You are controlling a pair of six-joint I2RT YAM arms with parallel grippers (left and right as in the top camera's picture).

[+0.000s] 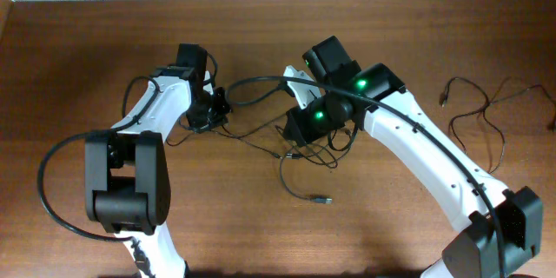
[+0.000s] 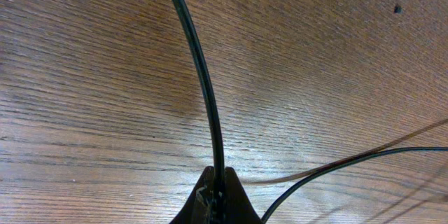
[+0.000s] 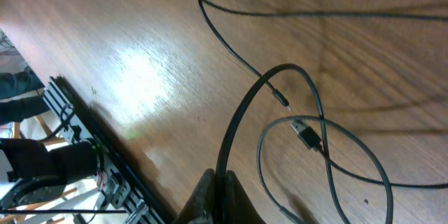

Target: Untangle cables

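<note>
Item: thin black flexible cables (image 1: 282, 174), tangled, sprawled between both grippers. One strand clamped in left gripper (image 2: 218, 194), another in right gripper (image 3: 217, 185) (likely held to draw the knot apart).

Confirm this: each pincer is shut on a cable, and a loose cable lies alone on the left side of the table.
Wrong side. The overhead view shows the loose cable lying alone on the right side of the table. The rest holds: the left pincer is shut on a cable, and the right pincer on another.
</note>
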